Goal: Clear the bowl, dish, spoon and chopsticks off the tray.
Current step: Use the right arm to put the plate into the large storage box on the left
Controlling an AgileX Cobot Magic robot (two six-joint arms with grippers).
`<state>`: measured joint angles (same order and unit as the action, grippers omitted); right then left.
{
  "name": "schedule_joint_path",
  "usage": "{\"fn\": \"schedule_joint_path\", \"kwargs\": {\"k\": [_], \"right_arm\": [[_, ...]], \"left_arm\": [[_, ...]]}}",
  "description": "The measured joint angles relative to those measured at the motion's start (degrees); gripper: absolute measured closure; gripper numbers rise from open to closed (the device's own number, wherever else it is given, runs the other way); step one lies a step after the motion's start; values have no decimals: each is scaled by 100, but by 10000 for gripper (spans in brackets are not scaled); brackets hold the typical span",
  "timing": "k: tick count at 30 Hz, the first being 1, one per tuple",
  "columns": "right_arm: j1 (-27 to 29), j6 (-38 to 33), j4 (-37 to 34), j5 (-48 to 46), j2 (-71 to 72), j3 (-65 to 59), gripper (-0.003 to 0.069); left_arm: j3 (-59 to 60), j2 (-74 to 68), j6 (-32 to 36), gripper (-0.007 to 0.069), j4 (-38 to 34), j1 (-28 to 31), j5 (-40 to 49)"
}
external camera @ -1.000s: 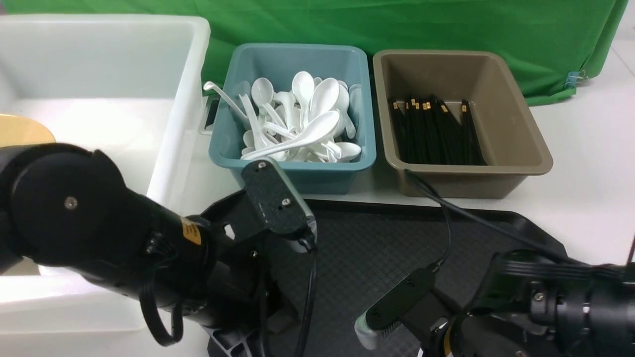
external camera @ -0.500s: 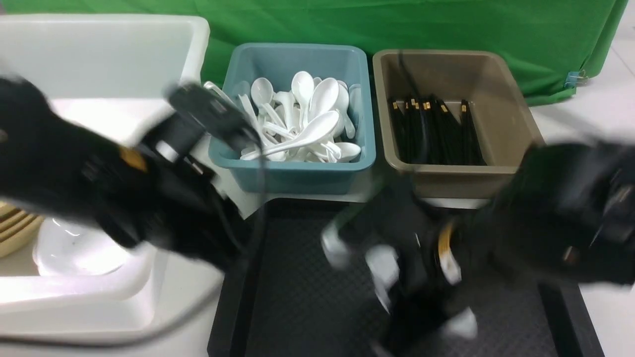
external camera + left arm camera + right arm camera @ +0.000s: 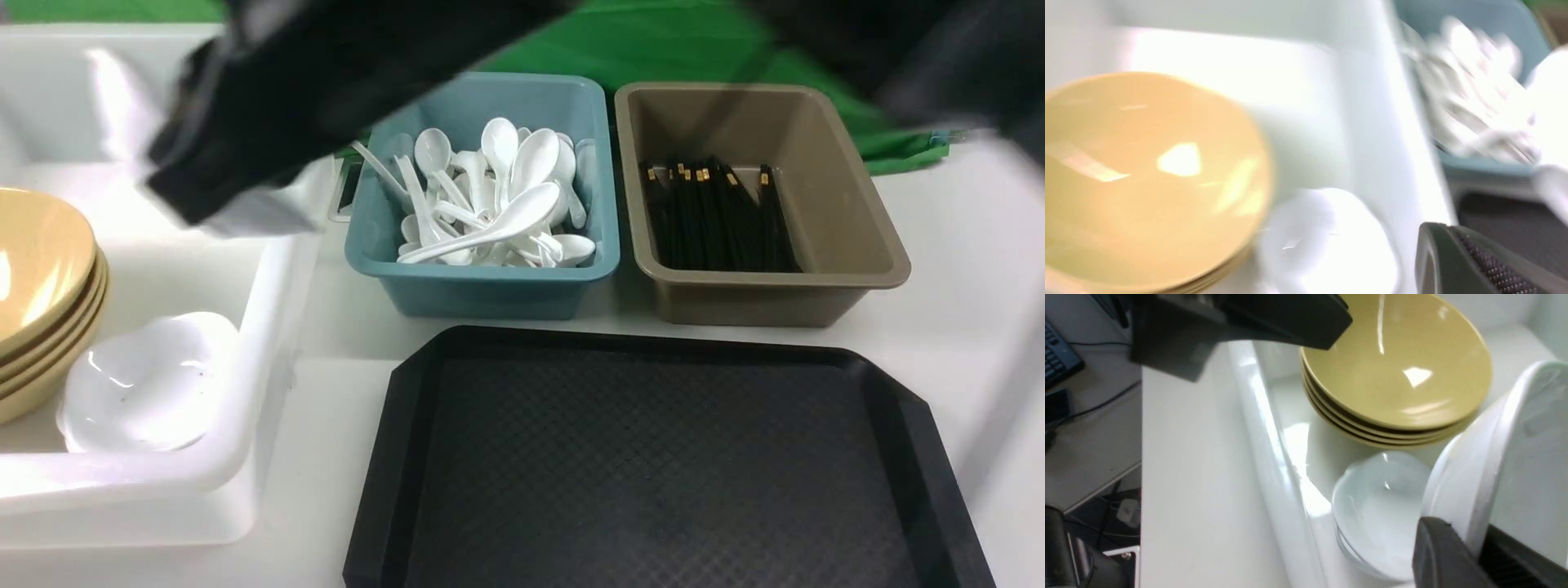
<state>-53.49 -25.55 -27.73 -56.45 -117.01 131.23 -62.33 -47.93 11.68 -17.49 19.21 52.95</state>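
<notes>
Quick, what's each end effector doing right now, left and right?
Left end effector: closed; can't tell whether it's holding anything.
Right end effector: closed on the rim of a white dish.

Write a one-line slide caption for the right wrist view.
Right claw gripping a white ceramic dish near stacked glossy mustard-tan bowls.

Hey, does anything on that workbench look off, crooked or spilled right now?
Mostly tidy. One oddity: in the blue tub, a white spoon leans with its handle poking out over the side nearest the white bin, while the other spoons stay inside. I see no spill or breakage.
</notes>
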Motion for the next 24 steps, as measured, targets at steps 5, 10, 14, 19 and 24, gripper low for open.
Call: {"fn": "schedule_joint_path", "kwargs": {"k": [5,10,14,19,24], "right_arm": [[-93,-117,-178,-147,-1331,1189,631],[-134,-117,-216,-121,-2162,1647,631],[-134,-112,-221,-82,-2380,1660,623],[-144,-112,-196,-54,-2394,1647,475],[-170,124,-181,-164,-2345,1647,256]], "left_arm": [[0,90,-122,642,23,262,240],[0,71,-127,642,23,262,333],[0,60,-119,642,4,262,347],[0,43,-30,642,-130,262,433],[0,43,12,642,-236,262,526]]}}
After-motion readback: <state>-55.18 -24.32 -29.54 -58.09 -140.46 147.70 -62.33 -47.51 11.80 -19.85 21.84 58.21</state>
